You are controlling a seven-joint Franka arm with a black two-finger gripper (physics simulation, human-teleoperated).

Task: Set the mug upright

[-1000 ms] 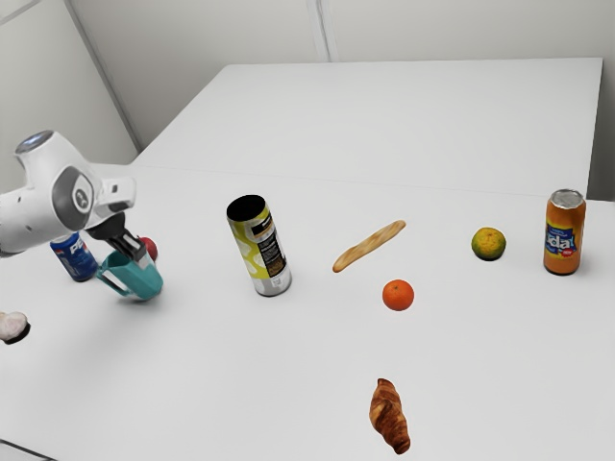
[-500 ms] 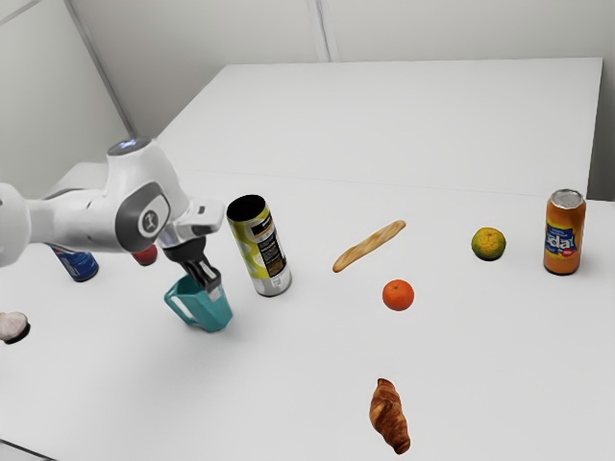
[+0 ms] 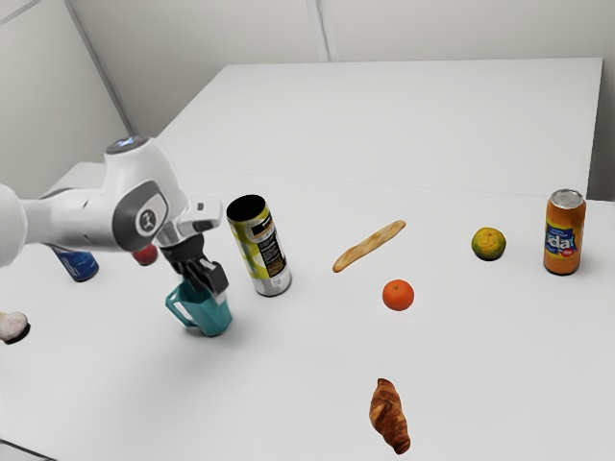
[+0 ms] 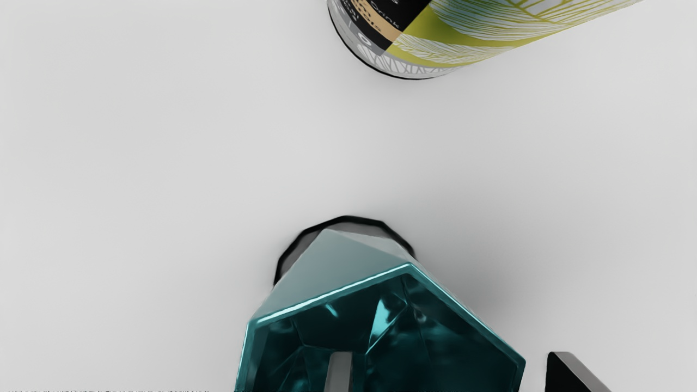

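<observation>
Ok so exterior view first. Counting stuff on the white counter: one teal faceted mug with a handle, three cans (a tall yellow, black and silver metal can, a blue metal can, an orange metal can), one long tan baguette, one curved brown croissant, one round orange fruit, one green-yellow mottled fruit, one round red thing partly hidden, and one white garlic bulb.

The mug is well in from the counter's far edge, toward the exterior view's left, near the tall can's foot. Looks upright to me: mouth up, handle toward the exterior view's left, long axis leaning about like the tall can's does in this view. The black two-finger claw is down at its rim.

Wrist view: claw is spread, one finger inside the mug, the other outside, with a gap to the wall. The angular mouth faces the camera, and a bit of the base peeks out toward the tall can.
</observation>
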